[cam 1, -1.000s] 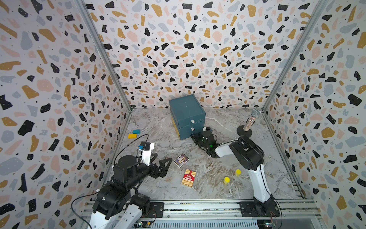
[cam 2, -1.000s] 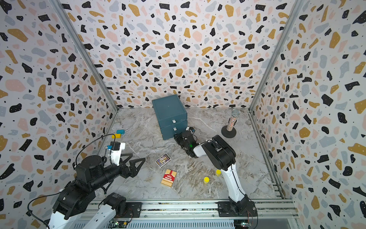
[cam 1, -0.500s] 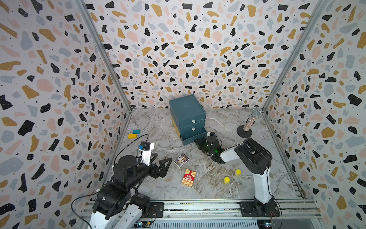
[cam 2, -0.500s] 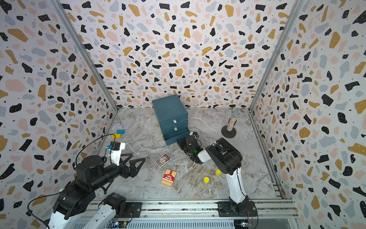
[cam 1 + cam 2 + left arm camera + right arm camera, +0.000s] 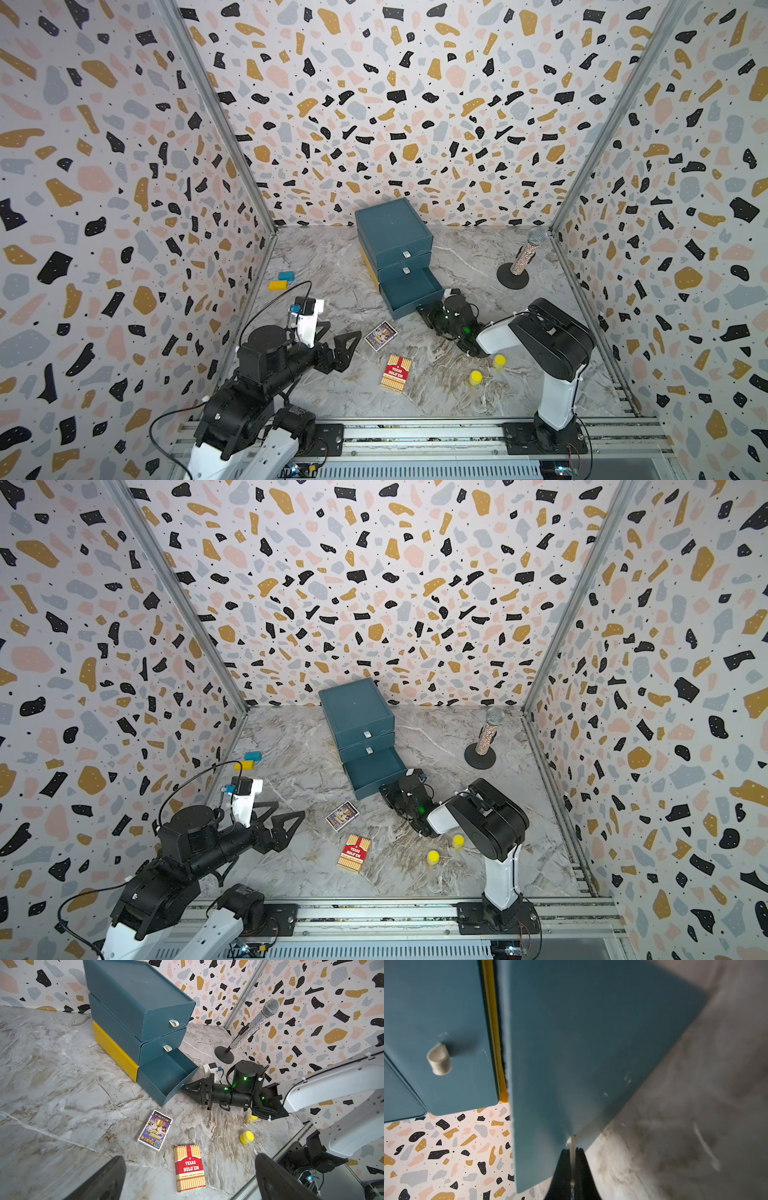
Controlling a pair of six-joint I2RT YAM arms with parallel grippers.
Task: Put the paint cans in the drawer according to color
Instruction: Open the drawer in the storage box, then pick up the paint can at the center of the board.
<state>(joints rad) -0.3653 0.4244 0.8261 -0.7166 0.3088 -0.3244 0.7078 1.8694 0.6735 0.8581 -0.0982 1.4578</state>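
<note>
Now the teal drawer box [image 5: 392, 232] stands at the back of the table, its top two drawers shut and the bottom drawer [image 5: 409, 291] drawn well out and showing empty. The right gripper [image 5: 184, 1089] lies low at the drawer's front, jaws pinched almost together on the small white pull tab [image 5: 572, 1144]. The left gripper [image 5: 286, 812] hangs off to the side, jaws wide apart, holding nothing. Two yellow cans [image 5: 475, 377] sit on the table by the right arm, one just beside the forearm; no other cans in view. Risks, as I judge them: more pull could bring the drawer clear of the box or drag the whole stack forward; the thin tab could slip from the pinch; the forearm could knock the nearer can on its way back. A second ago the bottom drawer sat about flush with the others, then partly out; box, cans and left arm look unmoved.
</note>
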